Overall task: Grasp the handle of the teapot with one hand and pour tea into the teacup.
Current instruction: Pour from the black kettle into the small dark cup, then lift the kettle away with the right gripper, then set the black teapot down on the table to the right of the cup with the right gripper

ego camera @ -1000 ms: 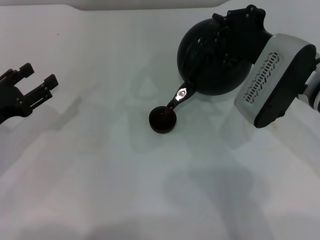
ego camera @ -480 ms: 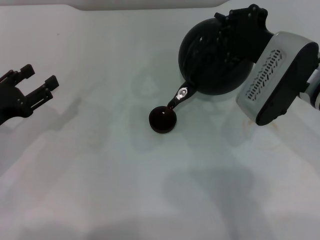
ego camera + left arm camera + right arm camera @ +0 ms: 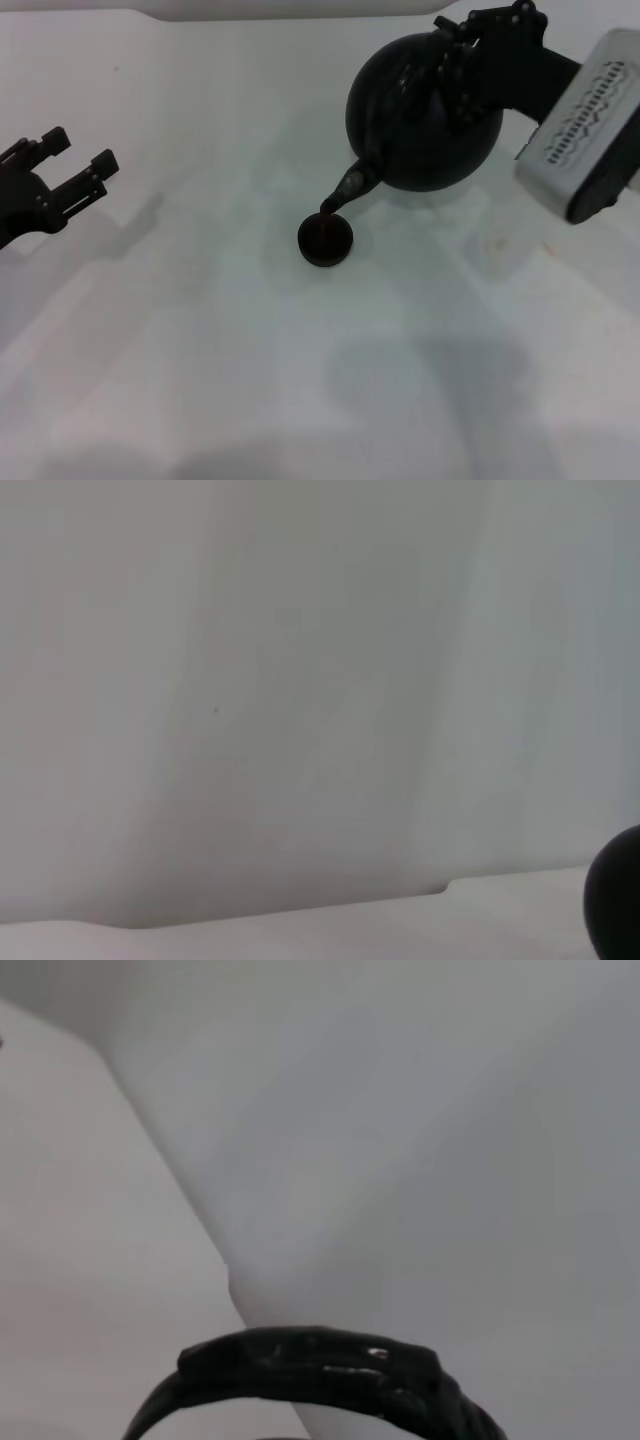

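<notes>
Black teapot (image 3: 425, 115) tipped, spout over small dark teacup (image 3: 325, 240), handle (image 3: 310, 1365) plain black

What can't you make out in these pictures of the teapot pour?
- Right gripper fingers on the handle: black on black in the head view, absent from the right wrist view.
- Tea level in the teacup: too dark.
- Teapot: cut off by the left wrist view's edge.
- Left gripper: parked, open.

A plain white table (image 3: 200, 330) fills the view, softly lit, with faint grey shadows; a pale wall (image 3: 300, 680) rises behind it.
</notes>
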Controlling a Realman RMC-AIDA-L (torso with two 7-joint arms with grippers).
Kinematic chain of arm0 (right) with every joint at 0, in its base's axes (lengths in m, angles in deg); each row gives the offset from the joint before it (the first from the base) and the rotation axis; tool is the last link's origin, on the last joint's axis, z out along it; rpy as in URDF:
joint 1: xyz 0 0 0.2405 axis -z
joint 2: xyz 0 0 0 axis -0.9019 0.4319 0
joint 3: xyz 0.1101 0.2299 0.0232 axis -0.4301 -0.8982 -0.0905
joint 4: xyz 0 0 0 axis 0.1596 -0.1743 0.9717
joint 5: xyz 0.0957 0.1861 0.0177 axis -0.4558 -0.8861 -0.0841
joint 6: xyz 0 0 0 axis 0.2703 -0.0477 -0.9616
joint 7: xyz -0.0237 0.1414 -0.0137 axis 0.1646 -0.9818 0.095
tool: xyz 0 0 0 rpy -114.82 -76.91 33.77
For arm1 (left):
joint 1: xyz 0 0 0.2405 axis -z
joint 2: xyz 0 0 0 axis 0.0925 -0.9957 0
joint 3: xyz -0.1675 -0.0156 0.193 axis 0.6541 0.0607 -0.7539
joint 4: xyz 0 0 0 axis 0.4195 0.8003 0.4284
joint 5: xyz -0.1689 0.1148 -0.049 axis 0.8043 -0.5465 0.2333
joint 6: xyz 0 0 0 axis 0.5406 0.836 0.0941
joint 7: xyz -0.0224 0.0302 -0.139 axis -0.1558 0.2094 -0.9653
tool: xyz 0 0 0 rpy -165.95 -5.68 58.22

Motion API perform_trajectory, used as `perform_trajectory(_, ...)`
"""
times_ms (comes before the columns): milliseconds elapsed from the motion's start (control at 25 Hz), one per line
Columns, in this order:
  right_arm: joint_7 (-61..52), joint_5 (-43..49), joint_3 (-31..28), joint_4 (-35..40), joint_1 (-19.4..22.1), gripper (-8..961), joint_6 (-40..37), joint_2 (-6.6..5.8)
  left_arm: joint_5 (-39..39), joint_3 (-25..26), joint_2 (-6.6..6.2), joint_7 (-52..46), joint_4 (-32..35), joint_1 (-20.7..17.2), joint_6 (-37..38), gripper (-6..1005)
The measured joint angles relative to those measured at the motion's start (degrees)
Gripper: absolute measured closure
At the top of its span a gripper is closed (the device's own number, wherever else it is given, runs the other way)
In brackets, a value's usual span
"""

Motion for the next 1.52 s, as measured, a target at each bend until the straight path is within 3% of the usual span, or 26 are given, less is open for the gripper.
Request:
perform_trajectory(640,-2.28,-11.78,-6.51,-5.87,0.40,846,-6.87,-0.36,-0.63,0.00,-0.09,0.00,0.00,0.84,0.53,238)
perform_trajectory(1120,-14.18,-8.68,-20.76,-7.48,7.67,846,-26.76,-1.21,-1.48,-0.03,-0.48,-0.26,-0.01,2.27,1.45,239)
perform_trajectory(1520,-13.90,-4.33,-22.91,-8.57,9.93,846,-30.12,-0.38,-2.20,0.00,-0.53,-0.36,-0.01,3.96,2.18,238)
